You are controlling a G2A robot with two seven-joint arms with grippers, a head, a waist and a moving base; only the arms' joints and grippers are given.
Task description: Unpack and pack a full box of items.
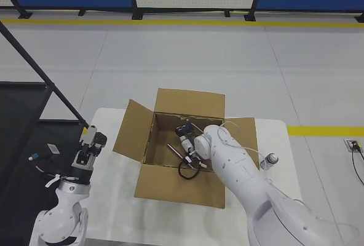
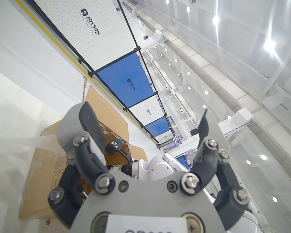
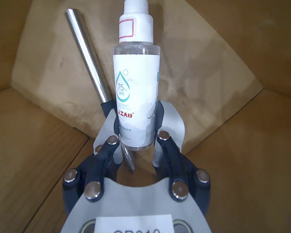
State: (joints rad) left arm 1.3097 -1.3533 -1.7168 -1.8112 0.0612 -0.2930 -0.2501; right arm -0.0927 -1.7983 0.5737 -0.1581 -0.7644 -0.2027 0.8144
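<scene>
In the top view, the right arm (image 1: 231, 161) is reaching down into the open cardboard box (image 1: 179, 183) in the middle of the table (image 1: 114, 206). The left gripper (image 1: 94, 139) is hanging well apart from it, beside the box's left flap. A second bottle (image 1: 268, 161) is standing on the table just outside the right flap, so I am judging this to be the unpacking half.

In the left wrist view, the left gripper's fingers (image 2: 91, 124) are standing spread wide with nothing between them, aiming up toward the ceiling. Wall panels (image 2: 87, 22) behind are carrying a logo and print, which I am leaving unread.

In the right wrist view, the right gripper (image 3: 137, 122) is clamping the spray bottle (image 3: 135, 73) low on its body, near the base, inside the box. A metal rod (image 3: 87, 56) is lying just beside the bottle, its near end passing behind one finger.

To do this well, the arm should be lifting straight up so the rod is not being dragged along. It should be moving slowly, since so low a grip is leaving the nozzle end free to swing against a box wall.

The bottle is wearing a white label with a teal drop emblem and lines of print, and its white collar is bearing a red-outlined rectangle.
</scene>
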